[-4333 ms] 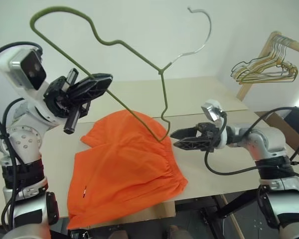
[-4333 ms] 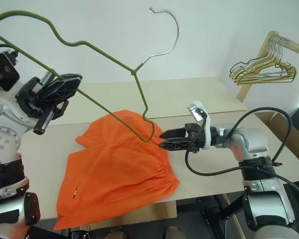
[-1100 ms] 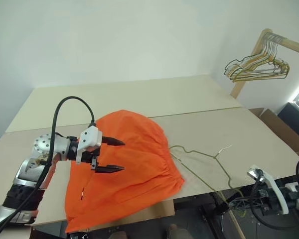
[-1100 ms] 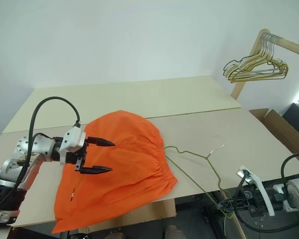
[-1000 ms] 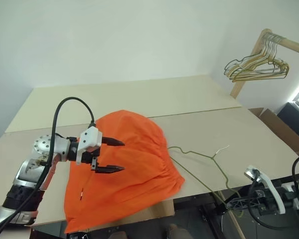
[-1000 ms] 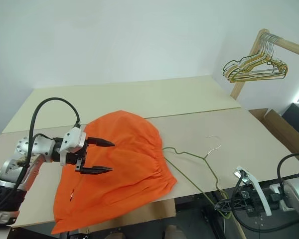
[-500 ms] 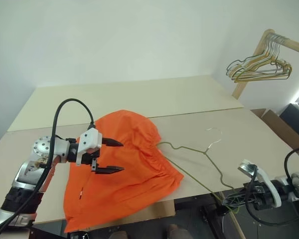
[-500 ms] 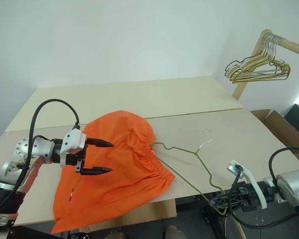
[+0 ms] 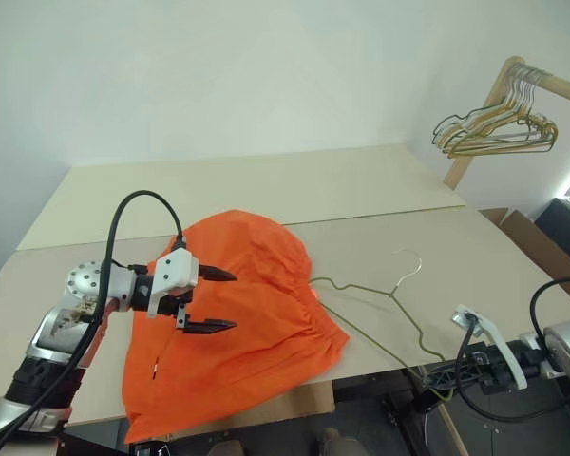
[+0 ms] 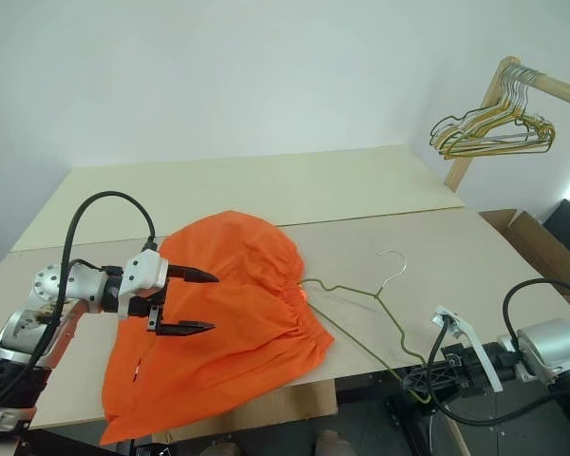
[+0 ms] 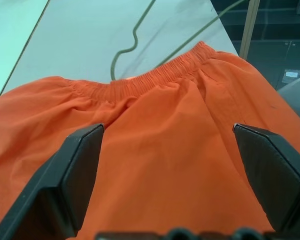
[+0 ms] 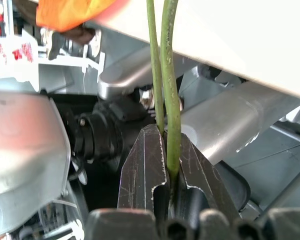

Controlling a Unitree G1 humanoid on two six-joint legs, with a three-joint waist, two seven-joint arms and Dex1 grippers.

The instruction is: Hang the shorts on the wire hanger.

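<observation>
The shorts (image 9: 233, 318) lie spread flat on the pale worktop (image 9: 266, 190), a thin, bright orange fabric with soft creases and a gathered, puckered elastic waistband facing the robot's right. A tiny white mark sits near the hem by the front edge. The lower hem drapes just over the worktop's near edge.

Beside the waistband lies the wire hanger (image 9: 380, 304), a single thin greenish wire bent into a triangle with a paler hooked top pointing away from the robot. One shoulder end of it touches the waistband; the opposite corner juts out past the worktop's front edge.

The right gripper (image 12: 166, 165) sits below that edge, its black, scuffed jaws clenched on the hanger's wire, two strands of which run up between them.

The left gripper (image 9: 209, 300) hovers over the middle of the shorts, its pointed black jaws released and spread wide, holding nothing.

At the far right a light wooden rack (image 9: 499, 95) carries a bunch of gold and green wire hangers (image 9: 494, 128), well apart from the shorts.
</observation>
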